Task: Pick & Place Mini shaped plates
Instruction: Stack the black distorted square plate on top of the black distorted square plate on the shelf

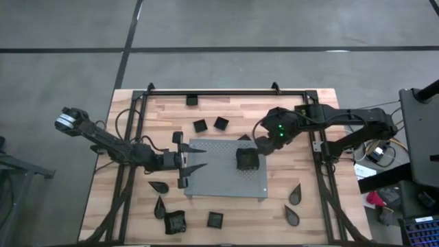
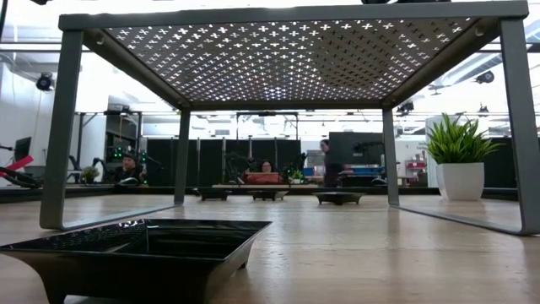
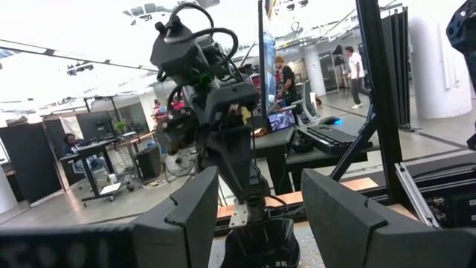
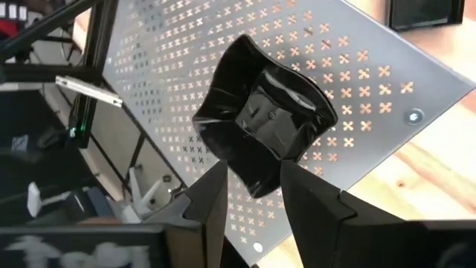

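Note:
A wavy-edged black mini plate (image 4: pixel 264 112) sits on the grey perforated board (image 4: pixel 357 82), right of the board's middle in the high view (image 1: pixel 247 159). My right gripper (image 4: pixel 254 182) slants down over it from the table's right, open, with its fingers on either side of the plate's near corner. My left gripper (image 1: pixel 188 158) hovers open at the board's left edge with nothing between its fingers (image 3: pixel 256 216). Several more black plates, square (image 1: pixel 200 125) and teardrop (image 1: pixel 295 195), lie on the wooden table around the board. My right gripper's fingers (image 4: pixel 212 201) flank the wavy plate's near corner (image 4: pixel 256 167) from above and from the table's right. Whether they touch it I cannot tell. The plate lies on the board.
The board stands on legs above the table (image 2: pixel 287 59). A black plate (image 2: pixel 135 249) lies close in front of the low camera. A potted plant (image 2: pixel 460 160) stands at the right. A metal frame (image 1: pixel 226 92) runs along the table's far edge. People show in the room behind.

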Available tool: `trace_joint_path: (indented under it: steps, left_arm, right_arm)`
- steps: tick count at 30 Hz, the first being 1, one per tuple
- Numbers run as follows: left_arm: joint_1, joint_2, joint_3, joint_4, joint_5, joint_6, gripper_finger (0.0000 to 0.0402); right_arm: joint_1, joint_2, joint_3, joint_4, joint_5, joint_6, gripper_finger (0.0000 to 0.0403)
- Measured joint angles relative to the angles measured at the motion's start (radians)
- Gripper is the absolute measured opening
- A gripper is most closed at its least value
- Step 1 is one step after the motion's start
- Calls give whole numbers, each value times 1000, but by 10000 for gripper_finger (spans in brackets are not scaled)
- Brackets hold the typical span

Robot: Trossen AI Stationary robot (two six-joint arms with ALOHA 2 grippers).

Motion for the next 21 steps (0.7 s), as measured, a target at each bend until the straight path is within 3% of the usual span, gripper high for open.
trace_joint_path:
  steps: [7,21]
  left_arm:
    - [0,0,0,-1,0,2,191]
    - [1,0,0,34,22,-58,191]
  right_arm:
    - [24,-49,17,2,6,-130,126]
    - [104,-51,-2,-1,13,-131,94]
